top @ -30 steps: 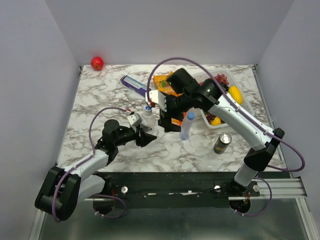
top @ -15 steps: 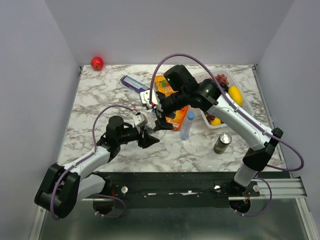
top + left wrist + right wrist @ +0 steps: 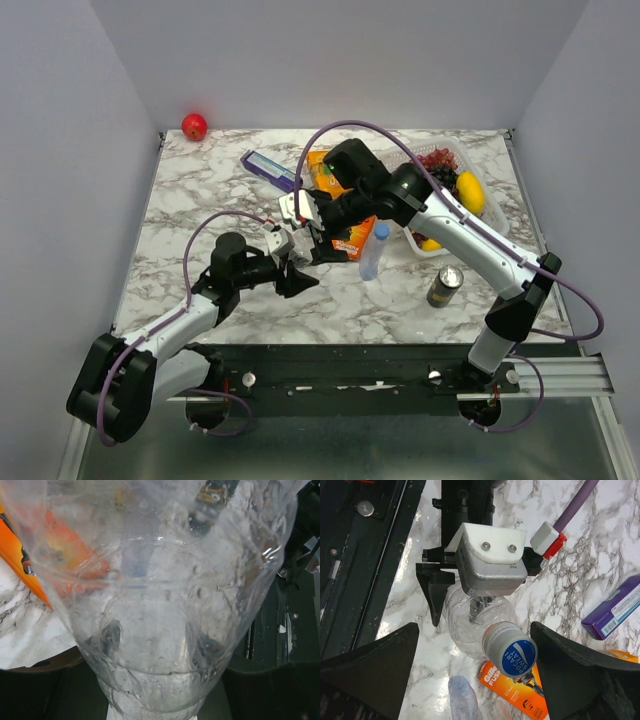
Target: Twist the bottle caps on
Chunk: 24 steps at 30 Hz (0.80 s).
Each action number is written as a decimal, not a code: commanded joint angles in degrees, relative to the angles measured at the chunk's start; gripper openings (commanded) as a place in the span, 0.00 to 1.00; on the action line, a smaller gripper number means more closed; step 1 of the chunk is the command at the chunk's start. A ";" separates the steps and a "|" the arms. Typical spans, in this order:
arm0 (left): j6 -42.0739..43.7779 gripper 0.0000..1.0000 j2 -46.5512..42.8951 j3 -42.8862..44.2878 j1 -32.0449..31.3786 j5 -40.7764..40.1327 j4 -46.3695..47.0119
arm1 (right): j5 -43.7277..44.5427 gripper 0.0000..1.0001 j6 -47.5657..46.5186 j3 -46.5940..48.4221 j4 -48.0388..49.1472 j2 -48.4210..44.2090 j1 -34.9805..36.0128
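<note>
My left gripper (image 3: 291,271) is shut on a clear bottle (image 3: 470,622) and holds it tilted just above the table. The bottle fills the left wrist view (image 3: 160,595), with my fingers (image 3: 111,636) dark behind its wall. A blue cap (image 3: 512,652) sits on its neck. My right gripper (image 3: 308,238) hangs over the bottle top, open wide, with the cap between its fingers (image 3: 372,675) and not touching them. A second clear bottle (image 3: 372,255) with a blue cap (image 3: 380,232) stands just to the right.
An orange razor pack (image 3: 350,238) lies under the right arm. A purple box (image 3: 268,168) lies behind it. A dark can (image 3: 444,286) stands front right. A clear tray (image 3: 455,150) with fruit is at the back right, and a red ball (image 3: 194,126) in the far left corner.
My right gripper has moved a little left, over the capped top of the bottle in my left gripper. The left arm has barely shifted.
</note>
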 commanded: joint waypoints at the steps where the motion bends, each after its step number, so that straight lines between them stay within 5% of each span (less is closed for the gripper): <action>1: -2.93 0.00 -0.42 -0.38 0.12 -1.62 3.15 | 2.56 1.00 0.16 -1.73 -1.18 -1.16 0.38; 10: -13.65 0.00 4.15 -0.56 6.09 -1.54 11.06 | 7.30 1.00 2.36 -6.04 -6.63 -4.32 0.38; 24: -14.55 0.00 7.06 0.76 6.98 2.84 15.29 | 13.36 1.00 9.56 -17.12 -8.41 -6.96 0.38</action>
